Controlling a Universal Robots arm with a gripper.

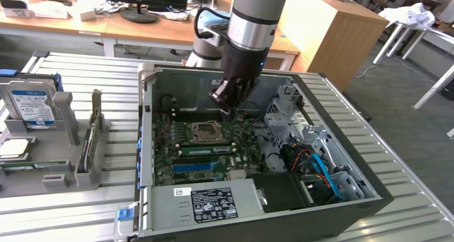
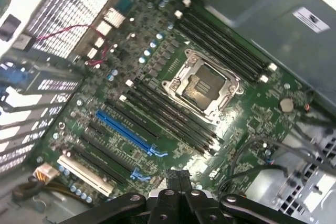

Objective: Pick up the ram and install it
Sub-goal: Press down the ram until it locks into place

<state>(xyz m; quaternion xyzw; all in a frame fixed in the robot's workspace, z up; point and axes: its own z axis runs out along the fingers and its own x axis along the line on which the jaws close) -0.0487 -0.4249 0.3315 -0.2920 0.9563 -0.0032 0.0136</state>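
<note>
Green circuit-board ram stick sits seated on the motherboard, black gripper pressed together above it, holding nothing.

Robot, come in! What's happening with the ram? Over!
Gripper shut, empty, over the motherboard. One green ram stick looks seated beside the CPU socket. Another green stick lies in the tray, exterior view's left.

Hard drive label text illegible.
</note>
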